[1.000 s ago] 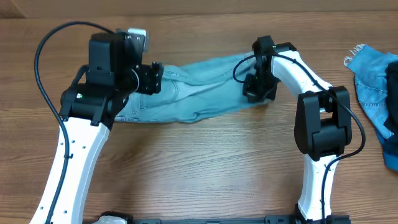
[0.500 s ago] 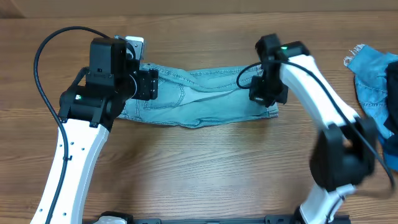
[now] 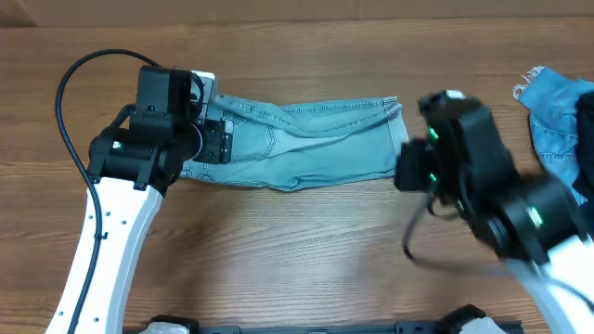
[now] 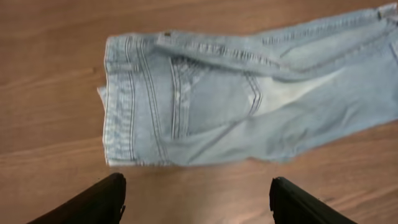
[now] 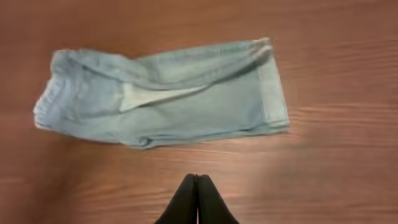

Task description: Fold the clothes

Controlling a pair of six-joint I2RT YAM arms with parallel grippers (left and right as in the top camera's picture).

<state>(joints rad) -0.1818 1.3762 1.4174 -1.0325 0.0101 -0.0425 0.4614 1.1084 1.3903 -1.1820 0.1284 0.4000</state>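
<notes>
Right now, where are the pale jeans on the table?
In the overhead view the pale jeans lie across the far middle of the table, the open left gripper above their left end and the darker denim apart at the right edge.

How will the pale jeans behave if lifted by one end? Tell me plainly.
The pale jeans are probably floppy: they lie flat with soft creases and an overlapping layer, so one lifted end would likely sag and unfold. Pushed, they would probably bunch rather than slide on the wooden table. Rolling seems unlikely.
</notes>
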